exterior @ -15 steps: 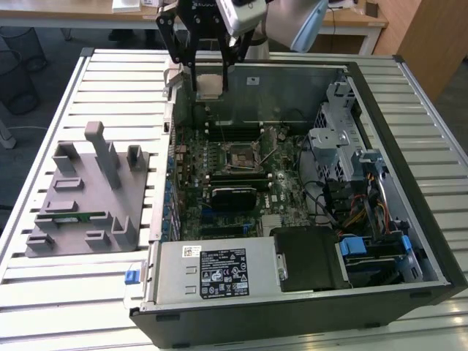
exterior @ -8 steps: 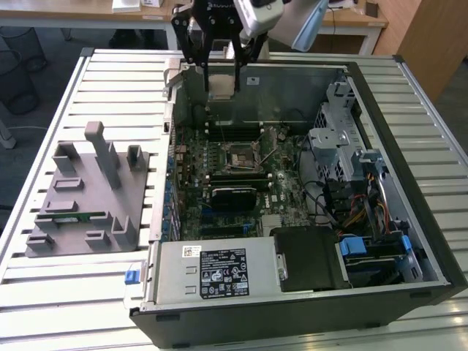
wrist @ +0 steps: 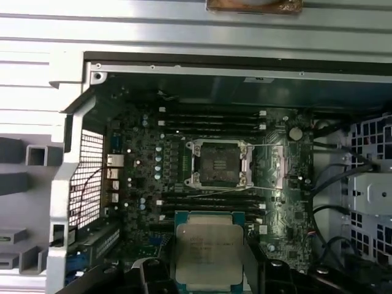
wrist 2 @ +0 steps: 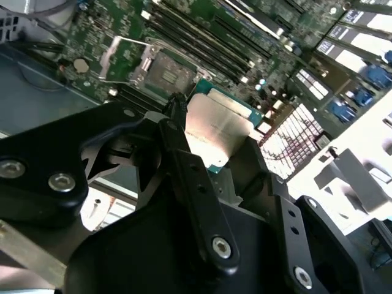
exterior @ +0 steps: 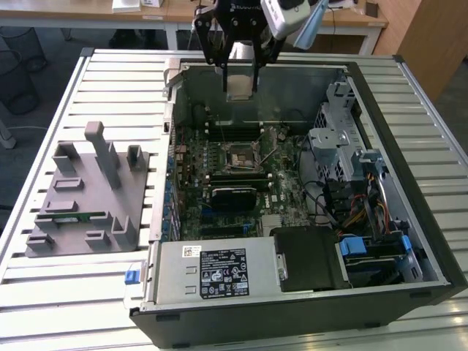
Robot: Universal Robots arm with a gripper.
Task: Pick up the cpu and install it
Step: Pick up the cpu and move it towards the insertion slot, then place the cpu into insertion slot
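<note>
The cpu (exterior: pixel 240 86) is a flat square chip with a pale silvery top plate. My gripper (exterior: pixel 240 91) is shut on it and holds it in the air above the back part of the open computer case. In the first wrist view the cpu (wrist: pixel 208 252) hangs between my dark fingers (wrist: pixel 153 275), a short way from the open socket (wrist: pixel 218 163). The socket (exterior: pixel 241 156) sits in the middle of the green motherboard (exterior: pixel 191 183) with its metal frame and lever swung open. In the second wrist view the cpu (wrist 2: pixel 218 130) shows its green rim, beside the socket (wrist 2: pixel 166 73).
A grey fixture (exterior: pixel 88 194) with a green memory stick (exterior: pixel 73 216) lies at the exterior view's left. Inside the case (exterior: pixel 409 131) are a silver power supply with a white label (exterior: pixel 212 270), a black block (exterior: pixel 311 257), a drive cage (exterior: pixel 333 146) and cables (exterior: pixel 358 208).
</note>
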